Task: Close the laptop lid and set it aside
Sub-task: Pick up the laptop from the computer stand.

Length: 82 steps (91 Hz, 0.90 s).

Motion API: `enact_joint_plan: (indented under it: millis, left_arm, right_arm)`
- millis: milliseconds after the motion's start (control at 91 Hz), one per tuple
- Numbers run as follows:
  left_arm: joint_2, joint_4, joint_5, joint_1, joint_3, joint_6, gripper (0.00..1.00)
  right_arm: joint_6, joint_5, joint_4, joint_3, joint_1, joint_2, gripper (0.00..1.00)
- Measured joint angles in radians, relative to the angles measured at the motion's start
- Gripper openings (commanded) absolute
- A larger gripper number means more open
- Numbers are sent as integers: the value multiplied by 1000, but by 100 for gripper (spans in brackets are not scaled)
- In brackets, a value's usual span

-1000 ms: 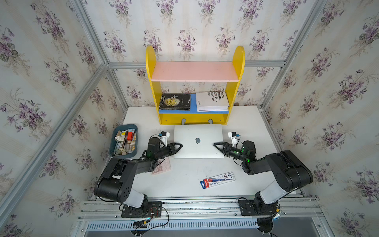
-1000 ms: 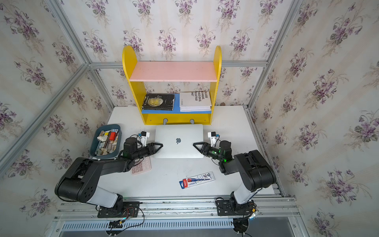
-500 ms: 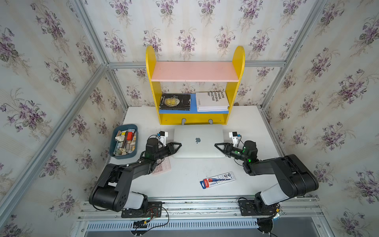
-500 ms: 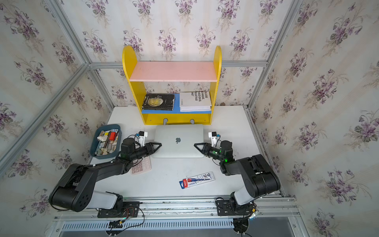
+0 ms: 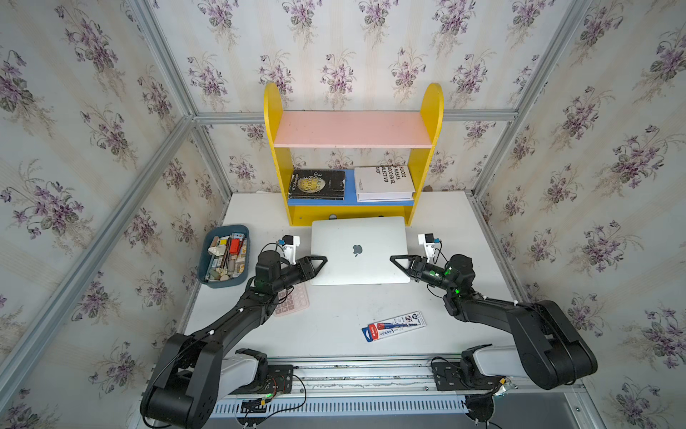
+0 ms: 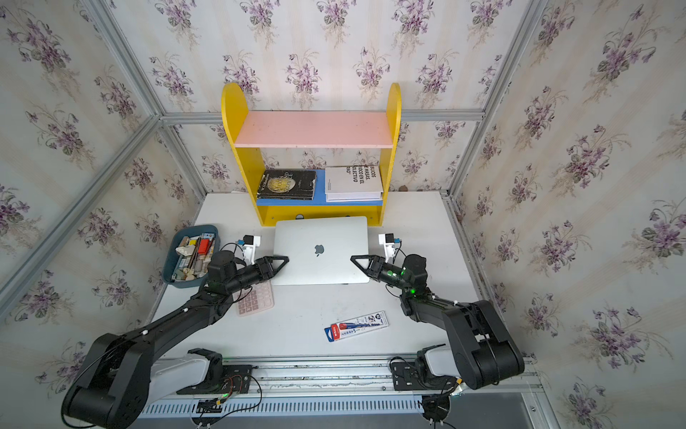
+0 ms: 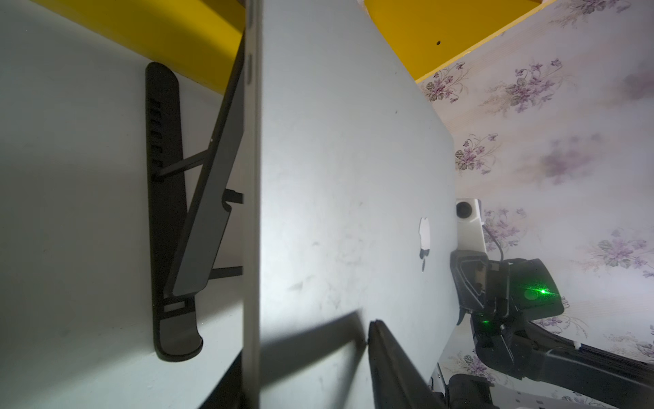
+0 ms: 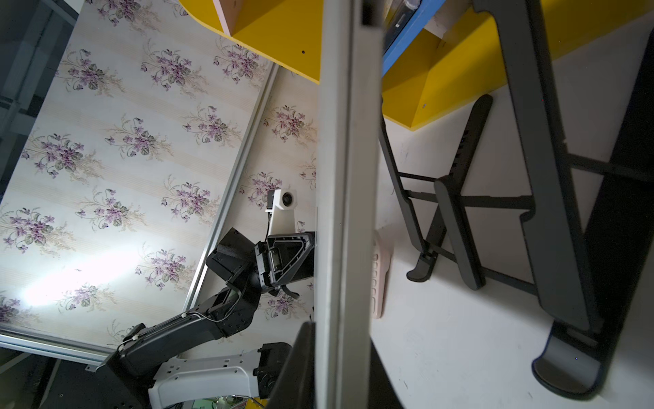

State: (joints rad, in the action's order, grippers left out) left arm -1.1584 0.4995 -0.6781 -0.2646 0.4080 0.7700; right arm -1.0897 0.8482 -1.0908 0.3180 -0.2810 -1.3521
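In both top views the slim silver aluminium laptop (image 5: 358, 250) is held up closed before the yellow shelf unit (image 5: 273, 148) above the white worktop (image 5: 334, 315), with floral-papered walls (image 5: 371, 55) around. You are at the set-aside step, with the left gripper (image 5: 323, 259) and right gripper (image 5: 392, 259) at its side edges. The left wrist view shows a black folding stand (image 7: 166, 212) under it and jaws astride the edge, pinch unclear; in the right wrist view jaws clamp the opposite edge, so carry it level away from the stand.

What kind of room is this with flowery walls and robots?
Probably a pretend study corner built for testing robots: a desk with a yellow bookshelf and laptop, wallpapered panels in metal frames, robot arms mounted on a rail.
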Motion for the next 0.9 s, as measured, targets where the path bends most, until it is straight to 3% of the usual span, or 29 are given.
enact_joint_plan:
  millis: [253,527,747,901]
  left_arm:
    - [130,-77,-12,0,19,20,60]
    - [217,-143,-35,0,63,44,65]
    - [249,-153,-59,0,74,73,64]
    - [265,-153,-70,0,87,97,57]
  right_arm:
    - [-50,6,43,21,-2,87,0]
    - [-91,-6,101,72,-1,159,0]
    - [-105,-26,148,122,-1,185,0]
    - [-116,-26,169,157,-1,186,0]
